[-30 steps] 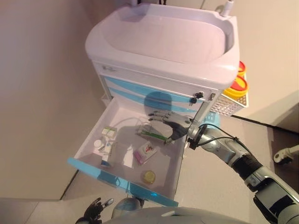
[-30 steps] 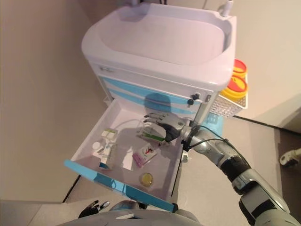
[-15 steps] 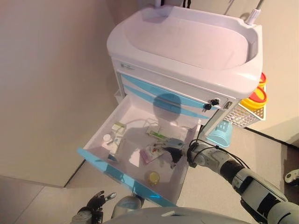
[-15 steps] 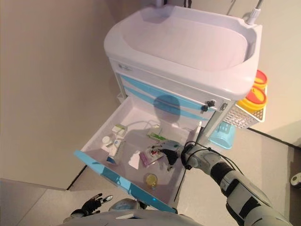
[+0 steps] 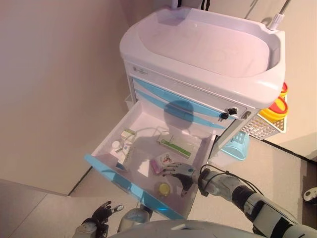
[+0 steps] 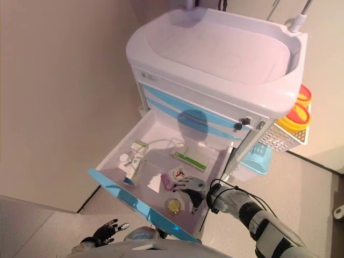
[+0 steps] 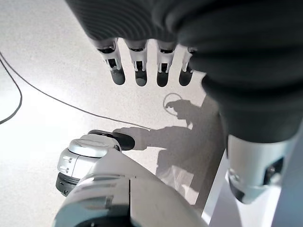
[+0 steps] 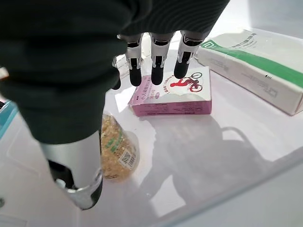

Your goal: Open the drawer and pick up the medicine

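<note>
The cart's lower drawer (image 5: 119, 178) stands pulled open. In it lie a pink medicine box (image 5: 161, 162), a small jar with yellow contents (image 5: 163, 188), a long green-and-white box (image 5: 176, 145) and small boxes (image 5: 125, 148) at the left. My right hand (image 5: 181, 173) is open and hovers low over the drawer's front right. In the right wrist view its fingers (image 8: 157, 61) reach over the pink box (image 8: 173, 92), and the jar (image 8: 116, 146) lies beside the thumb; it holds nothing. My left hand (image 5: 99, 218) hangs open and empty, low by the floor.
The white cart has a tray top (image 5: 208, 44) and shut blue-striped drawers (image 5: 173, 101) above the open one. A basket with yellow containers (image 5: 275, 111) hangs on its right side, over a light blue bin (image 5: 237, 146). A beige wall (image 5: 49, 74) is on the left.
The camera has shifted. My right hand has moved from over the green-and-white box at the drawer's back to the front, over the pink box and the jar. Left hand unchanged.
</note>
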### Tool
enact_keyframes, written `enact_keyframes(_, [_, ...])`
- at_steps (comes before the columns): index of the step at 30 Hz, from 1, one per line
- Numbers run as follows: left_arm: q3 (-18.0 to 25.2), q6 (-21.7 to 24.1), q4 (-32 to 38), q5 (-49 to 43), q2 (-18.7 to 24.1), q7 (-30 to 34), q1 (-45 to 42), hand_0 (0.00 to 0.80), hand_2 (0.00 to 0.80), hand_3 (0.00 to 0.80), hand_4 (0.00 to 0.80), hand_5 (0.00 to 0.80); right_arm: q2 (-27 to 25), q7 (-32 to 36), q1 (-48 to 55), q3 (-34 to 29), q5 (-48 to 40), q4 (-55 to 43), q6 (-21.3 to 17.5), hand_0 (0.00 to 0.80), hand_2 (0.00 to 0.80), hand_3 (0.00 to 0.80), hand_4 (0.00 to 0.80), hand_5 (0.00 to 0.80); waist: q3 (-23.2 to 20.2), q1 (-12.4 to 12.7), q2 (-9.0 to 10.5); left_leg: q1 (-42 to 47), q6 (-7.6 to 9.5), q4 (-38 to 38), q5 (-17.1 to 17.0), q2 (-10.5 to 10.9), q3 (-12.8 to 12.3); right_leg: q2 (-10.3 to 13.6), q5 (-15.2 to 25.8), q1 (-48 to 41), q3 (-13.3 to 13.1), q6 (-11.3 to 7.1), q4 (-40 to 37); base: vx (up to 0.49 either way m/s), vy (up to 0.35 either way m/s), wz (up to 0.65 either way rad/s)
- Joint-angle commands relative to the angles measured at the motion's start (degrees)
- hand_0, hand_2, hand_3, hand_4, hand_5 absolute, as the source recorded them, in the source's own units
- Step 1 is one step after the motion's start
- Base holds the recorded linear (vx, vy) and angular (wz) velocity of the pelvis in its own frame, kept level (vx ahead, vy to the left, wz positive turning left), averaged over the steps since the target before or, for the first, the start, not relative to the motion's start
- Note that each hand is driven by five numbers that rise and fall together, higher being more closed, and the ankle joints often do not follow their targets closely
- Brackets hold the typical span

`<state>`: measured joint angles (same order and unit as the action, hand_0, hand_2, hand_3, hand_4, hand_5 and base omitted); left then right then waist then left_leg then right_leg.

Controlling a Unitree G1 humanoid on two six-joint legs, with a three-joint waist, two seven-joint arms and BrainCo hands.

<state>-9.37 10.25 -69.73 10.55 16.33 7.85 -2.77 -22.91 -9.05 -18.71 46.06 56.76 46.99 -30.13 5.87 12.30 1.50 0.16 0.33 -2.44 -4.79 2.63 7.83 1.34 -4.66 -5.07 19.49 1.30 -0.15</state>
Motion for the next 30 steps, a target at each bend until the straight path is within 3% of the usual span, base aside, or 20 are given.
enact_keyframes(1, [-1.79,2.4,-1.09,-1.86,-0.11,0.14,2.56,0.0,0.0,0.0,0.0,0.0,1.12,-4.19,-1.92,2.6,0.62,-2.23,0.22,0.0,0.0,0.0,0.0,0.0,1.34,0.46,0.02,-0.05,0.77,-1.49,2.85,2.85,-0.32,2.67,2.56,1.43,-0.66,-3.9,1.46,-0.016,0.007,0.04])
enact_keyframes(30, [-1.99,2.93,-2.88,-2.99,-1.59,-0.05,1.96,0.0,0.0,0.0,0.0,0.0,2.71,-12.97,1.78,2.4,7.42,1.57,-2.94,0.0,0.0,0.0,0.0,0.0,0.79,0.98,-0.77,-0.36,0.8,-1.98,2.65,3.48,1.2,3.66,2.71,1.38,0.76,-4.48,1.27,0.003,0.005,0.04])
